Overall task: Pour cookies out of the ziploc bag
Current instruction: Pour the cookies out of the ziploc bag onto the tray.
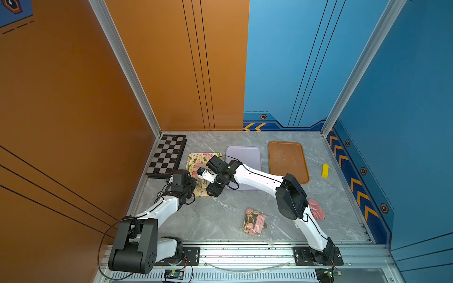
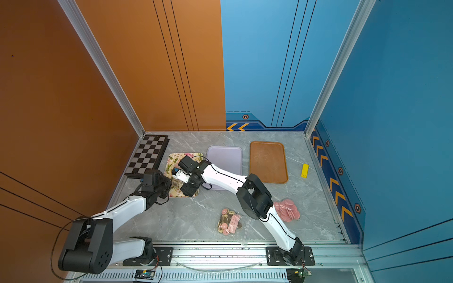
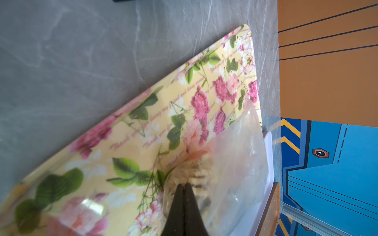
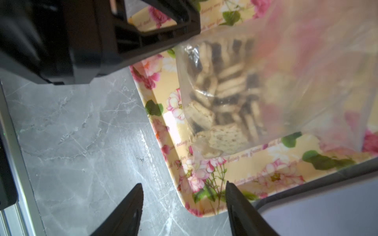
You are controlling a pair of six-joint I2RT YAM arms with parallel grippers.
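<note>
Currently, cookies (image 4: 223, 90): tan and dark, stacked on edge, all inside the ziploc bag (image 4: 306, 77); none seen loose.
bag position: over the floral tray (image 4: 251, 163); touching it or hanging just above, can't tell.
bag mouth: can't place it; loose film spreads close to the right wrist lens.
left gripper (image 3: 184, 189): jaws together, clamped on the bag film right at the cookie cluster.
right gripper (image 4: 184, 185): jaws apart, empty, hovering over the floral tray's corner beside the lilac tray (image 4: 327, 204), short of the bag.
step (my read): get a second grip, then upend.
how-to: right takes the free closed-end corner, film only, not cookies. Both raise the closed end, with the mouth low and inside the tray rim. Shake lightly, since the film looks slippery and the stack may dump at once.
risk: a mouth folded or pinched shut means nothing flows; the pour could spill over the near rim onto the table (image 4: 81, 132).
neighbours: brown tray (image 1: 286, 159) beyond the lilac one; another cookie bag (image 1: 253, 221) and pink discs (image 2: 286, 210) near the right arm's base, well apart from both grippers.
wrist views only: the grip, the cookies, the jaw gap.
top views only: the tray layout and spare bags; there the wrists hide the held bag and both sets of jaws.
</note>
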